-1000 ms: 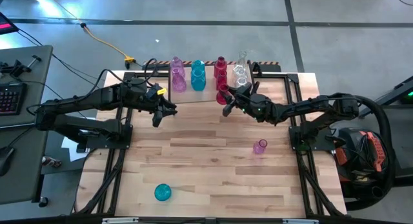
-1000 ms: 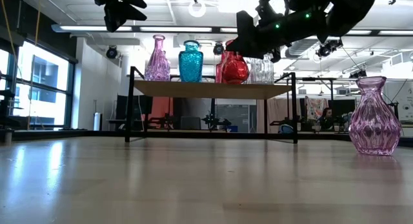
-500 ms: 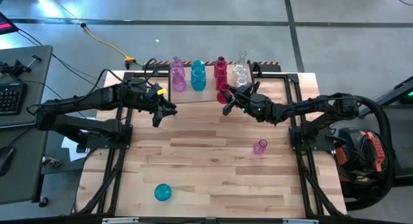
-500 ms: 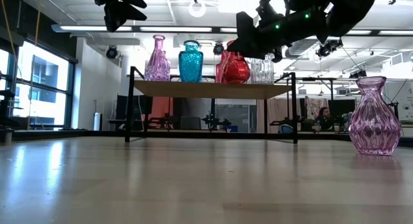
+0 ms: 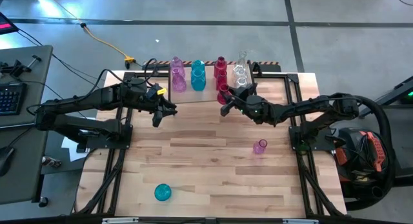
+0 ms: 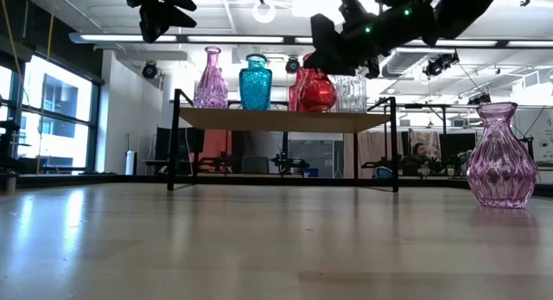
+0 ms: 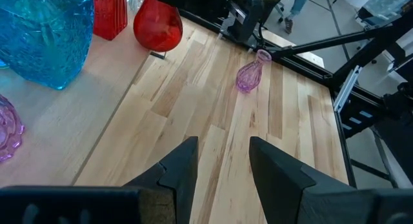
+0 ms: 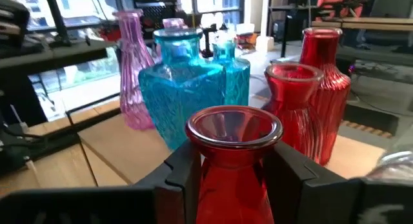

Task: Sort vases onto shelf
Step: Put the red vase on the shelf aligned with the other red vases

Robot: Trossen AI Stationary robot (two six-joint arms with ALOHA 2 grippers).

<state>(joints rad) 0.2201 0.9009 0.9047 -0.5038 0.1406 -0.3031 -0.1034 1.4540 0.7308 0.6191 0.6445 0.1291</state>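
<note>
Two dark jointed arms, green indicator lights

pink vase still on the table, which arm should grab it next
Right. The pink vase stands on the right half, near that arm's base. The right hand is around a red vase at the shelf; the left hand is farther off.

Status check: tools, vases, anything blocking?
Right tool clamped on red vase at shelf edge. Left tool open, empty, hovering over table. Pink vase, teal vase unsorted. Nothing blocking.
</note>
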